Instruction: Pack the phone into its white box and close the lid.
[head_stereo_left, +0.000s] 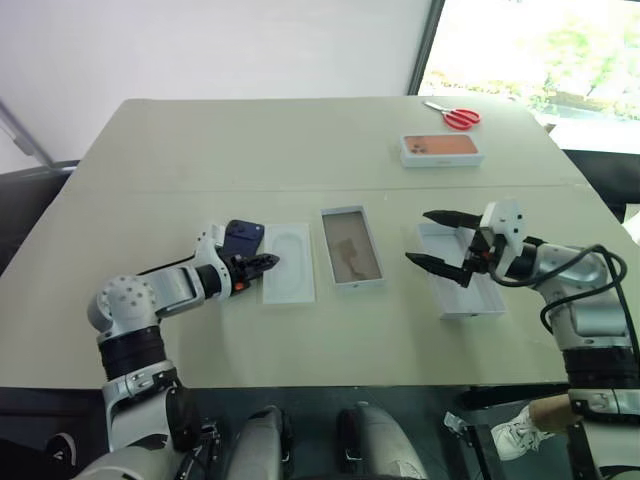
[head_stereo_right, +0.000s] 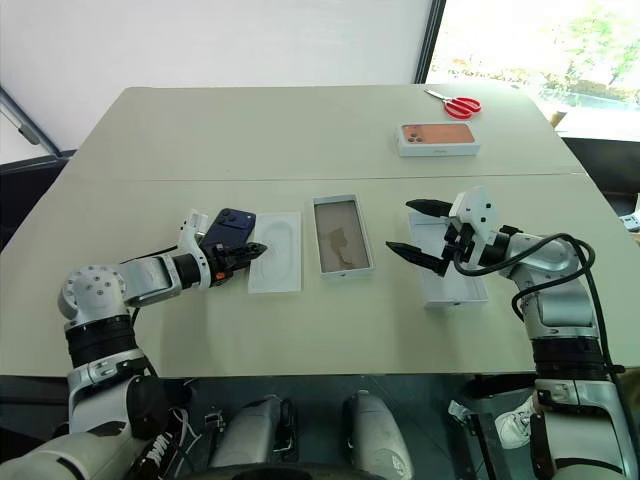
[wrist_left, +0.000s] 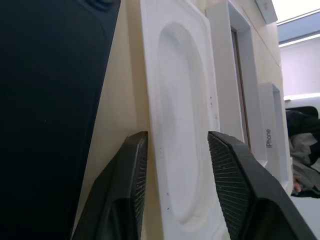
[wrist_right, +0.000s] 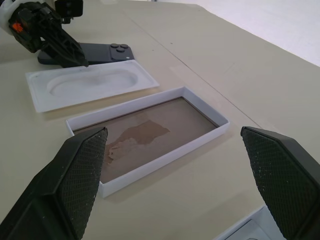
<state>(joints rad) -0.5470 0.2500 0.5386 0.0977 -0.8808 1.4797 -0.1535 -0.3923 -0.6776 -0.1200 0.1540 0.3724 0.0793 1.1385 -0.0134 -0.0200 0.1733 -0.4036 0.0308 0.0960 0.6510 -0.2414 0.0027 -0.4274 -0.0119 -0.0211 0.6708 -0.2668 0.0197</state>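
Observation:
The dark navy phone (head_stereo_left: 243, 237) lies on the table just left of a flat white insert (head_stereo_left: 290, 262) with an oval recess. My left gripper (head_stereo_left: 270, 261) sits low at the insert's left edge. In the left wrist view its fingers (wrist_left: 131, 165) stand narrowly apart, one in the gap beside the phone (wrist_left: 50, 100) and one over the insert (wrist_left: 185, 125). The white box (head_stereo_left: 351, 246) with its brownish floor lies open in the middle. My right gripper (head_stereo_left: 417, 237) hovers wide open above the lid (head_stereo_left: 472, 302), holding nothing.
A box printed with an orange phone (head_stereo_left: 441, 148) and red-handled scissors (head_stereo_left: 455, 116) lie at the far right of the table. A seam (head_stereo_left: 150, 190) runs across the tabletop behind the packing things.

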